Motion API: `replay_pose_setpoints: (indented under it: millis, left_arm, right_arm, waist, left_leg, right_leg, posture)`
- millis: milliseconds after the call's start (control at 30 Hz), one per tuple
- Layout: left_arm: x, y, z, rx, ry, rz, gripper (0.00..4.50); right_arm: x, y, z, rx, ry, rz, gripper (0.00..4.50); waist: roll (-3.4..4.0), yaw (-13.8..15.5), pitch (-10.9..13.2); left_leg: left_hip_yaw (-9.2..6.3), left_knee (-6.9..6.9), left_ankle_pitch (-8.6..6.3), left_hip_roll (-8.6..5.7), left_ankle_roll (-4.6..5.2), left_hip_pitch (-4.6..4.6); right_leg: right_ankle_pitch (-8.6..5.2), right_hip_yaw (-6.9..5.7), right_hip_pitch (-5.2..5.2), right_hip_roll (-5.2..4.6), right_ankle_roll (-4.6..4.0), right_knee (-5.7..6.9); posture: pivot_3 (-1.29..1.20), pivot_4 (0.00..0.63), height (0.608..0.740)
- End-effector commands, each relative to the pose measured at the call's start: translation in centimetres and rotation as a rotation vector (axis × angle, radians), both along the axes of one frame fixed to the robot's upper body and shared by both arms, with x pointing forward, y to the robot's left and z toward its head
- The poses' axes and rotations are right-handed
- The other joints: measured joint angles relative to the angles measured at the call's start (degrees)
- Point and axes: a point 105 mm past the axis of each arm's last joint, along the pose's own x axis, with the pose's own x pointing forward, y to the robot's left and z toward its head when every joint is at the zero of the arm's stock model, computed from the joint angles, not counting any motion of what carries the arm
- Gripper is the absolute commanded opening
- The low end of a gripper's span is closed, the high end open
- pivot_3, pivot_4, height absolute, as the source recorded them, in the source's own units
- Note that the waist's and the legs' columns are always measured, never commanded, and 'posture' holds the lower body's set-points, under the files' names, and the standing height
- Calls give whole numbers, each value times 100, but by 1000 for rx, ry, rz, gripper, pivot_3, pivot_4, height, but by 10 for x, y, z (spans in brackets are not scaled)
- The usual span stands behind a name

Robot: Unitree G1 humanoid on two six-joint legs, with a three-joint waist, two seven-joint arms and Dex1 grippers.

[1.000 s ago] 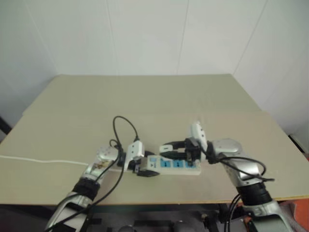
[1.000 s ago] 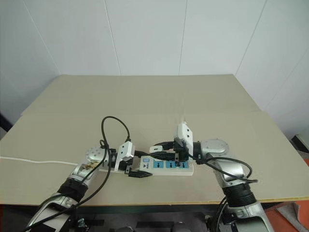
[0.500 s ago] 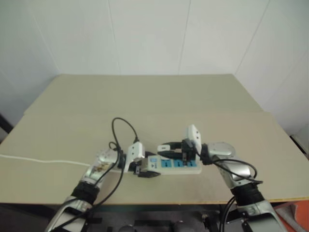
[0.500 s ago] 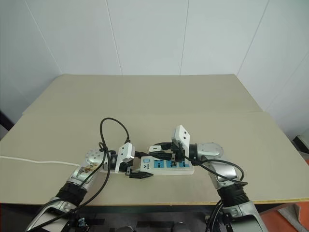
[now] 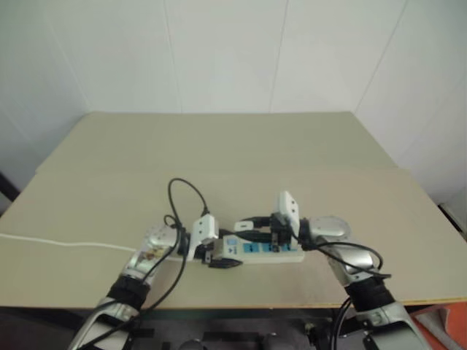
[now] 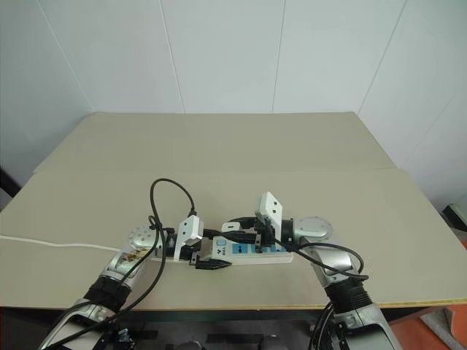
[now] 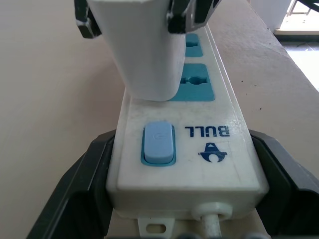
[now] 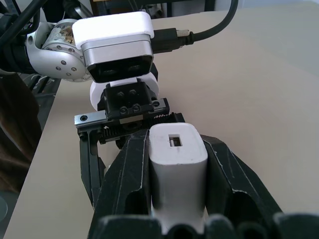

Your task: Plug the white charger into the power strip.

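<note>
The strip (image 7: 182, 149) lies flat on the table (image 5: 241, 153), near its front edge. Its switch end is held tight between the fingers (image 7: 82, 189) of the left gripper (image 5: 219, 259), one on each long side. The charger (image 8: 177, 169) is squeezed between the two fingers (image 8: 124, 184) of the right gripper (image 6: 244, 232), so those fingers are kept narrow around it.

A second ago the right gripper was seen higher, with the charger up above the sockets. Now it has been brought lower, and the charger is set against the strip's top, on the socket next to the blue switch (image 7: 158, 144). The strip has been kept in the same place by the left gripper.

So the plug seems to be going in, or is already partly in. It cannot be told if the pins are all the way down, since they are hidden under the charger. A last push down is likely still needed before the charger can be let go.
</note>
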Motion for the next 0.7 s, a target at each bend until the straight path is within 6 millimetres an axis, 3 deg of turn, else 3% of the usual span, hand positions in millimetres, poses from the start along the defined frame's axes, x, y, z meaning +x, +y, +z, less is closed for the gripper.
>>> replay_pose_setpoints:
  millis: [33, 300, 700]
  left_arm:
    - [-11, -1, -20, 62, 68, -40, 3293]
    - [-8, 6, -19, 75, 67, -22, 3293]
    - [-8, 14, -16, 96, 67, -33, 3293]
  right_arm:
    - [2, 1, -7, -1, 10, -15, 1164]
    - [5, -15, -24, -54, 30, -41, 1164]
    - [4, -32, -34, -86, 61, -30, 1164]
  waist:
    - [0, -8, 0]
    - [1, -20, -1]
    - [0, -4, -1]
  left_leg:
    - [0, 0, 0, 0, 0, 1]
    - [0, 0, 0, 1, 0, 7]
    - [-1, -4, 0, 0, 0, 8]
  right_leg:
    - [0, 0, 1, 0, 0, 1]
    - [0, 0, 7, 1, 0, 1]
    - [-1, -1, 12, 0, 0, -7]
  posture:
    - [0, 150, 740]
    - [0, 150, 740]
    - [0, 150, 740]
